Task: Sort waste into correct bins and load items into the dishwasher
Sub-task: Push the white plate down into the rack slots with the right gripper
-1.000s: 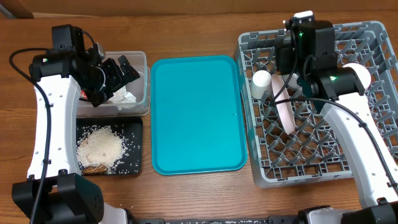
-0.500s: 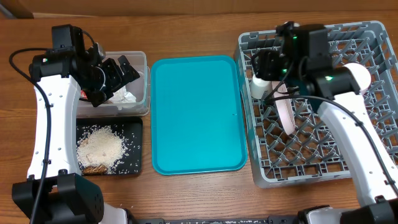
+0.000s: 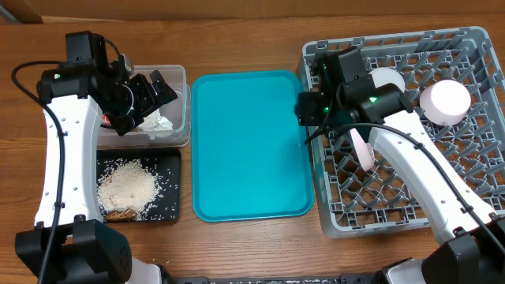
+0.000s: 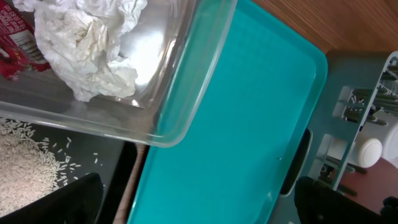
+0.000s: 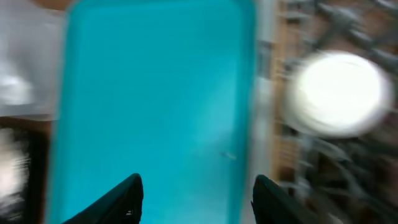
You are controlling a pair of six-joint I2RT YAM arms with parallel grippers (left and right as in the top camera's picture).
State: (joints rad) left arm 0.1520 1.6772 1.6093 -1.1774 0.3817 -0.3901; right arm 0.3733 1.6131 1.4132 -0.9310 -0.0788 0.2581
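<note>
Most looks done: tissue (image 4: 87,43) and wrapper (image 4: 15,37) lie in the clear tub (image 4: 180,106), rice (image 3: 126,188) in the black tray (image 3: 170,162), plate (image 3: 361,148), white bowl (image 3: 387,79) and pinkish bowl (image 3: 446,101) in the rack (image 3: 465,47). Your left tool (image 3: 148,102) and right tool (image 5: 198,193) gape empty.

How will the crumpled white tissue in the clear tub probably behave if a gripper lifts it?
The tissue is creased and bunched, so it is probably soft and would squash. It looks thin, so likely very light. Its loose folds might drag the red wrapper beside it.
</note>
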